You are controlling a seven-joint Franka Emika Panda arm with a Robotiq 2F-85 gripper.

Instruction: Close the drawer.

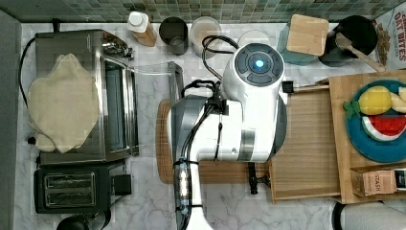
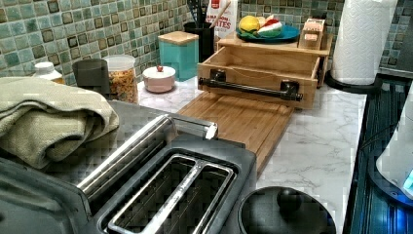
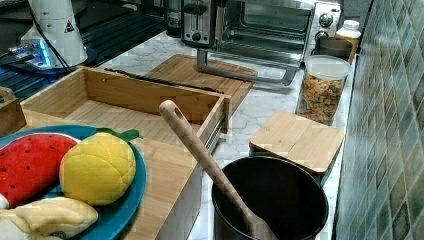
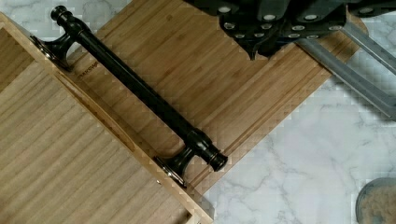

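Observation:
The light-wood drawer (image 1: 306,143) stands pulled out of its wooden box, its striped bottom (image 4: 60,158) bare. In the left view the drawer (image 2: 263,63) shows its front with the black bar handle (image 2: 251,88). From the right view I see into the drawer (image 3: 115,107). The handle (image 4: 140,93) runs along the drawer front, over the darker cutting board (image 4: 210,79). My gripper (image 4: 264,44) hangs shut and holding nothing above the cutting board, a short way off the handle and not touching it. In the top view the white arm (image 1: 249,110) covers the drawer front.
A toaster oven (image 1: 105,91) with a cloth on it and a black toaster (image 1: 72,189) stand beyond the cutting board (image 1: 165,143). Jars, a teal canister (image 2: 180,51) and a black utensil pot (image 3: 270,200) line the tiled wall. A blue plate (image 1: 378,143) of toy fruit sits on the drawer box.

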